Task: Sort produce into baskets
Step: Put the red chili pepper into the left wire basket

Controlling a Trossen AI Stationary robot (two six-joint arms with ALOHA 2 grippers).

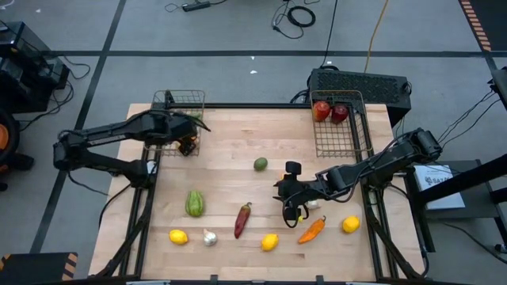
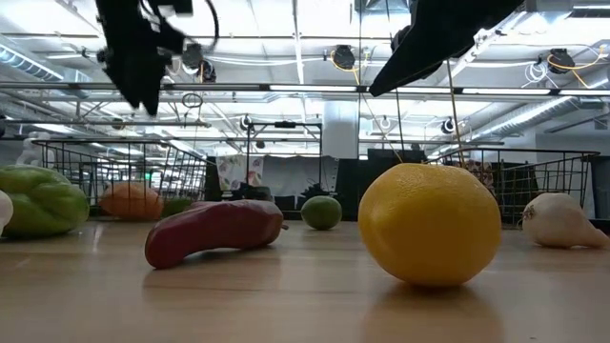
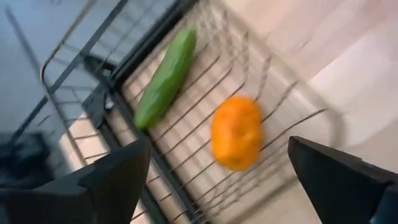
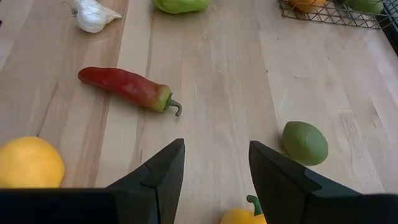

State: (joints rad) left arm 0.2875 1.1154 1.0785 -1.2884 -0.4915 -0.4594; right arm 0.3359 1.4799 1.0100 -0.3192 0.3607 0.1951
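I see the left gripper (image 1: 190, 134) jaws spread over the left basket (image 1: 170, 98), orange pepper (image 3: 236, 132) released; right gripper (image 1: 295, 207) half-spread, empty; next pick needed.

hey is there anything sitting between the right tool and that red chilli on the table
Nothing visible does. The right tool, empty, hangs over bare wood with the red chilli ahead of it. The lime-green fruit and a lemon lie off to either side, clear of that line.

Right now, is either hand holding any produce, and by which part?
No. The left hand is open above its basket, the orange pepper free below. The right hand has nothing between its fingers.
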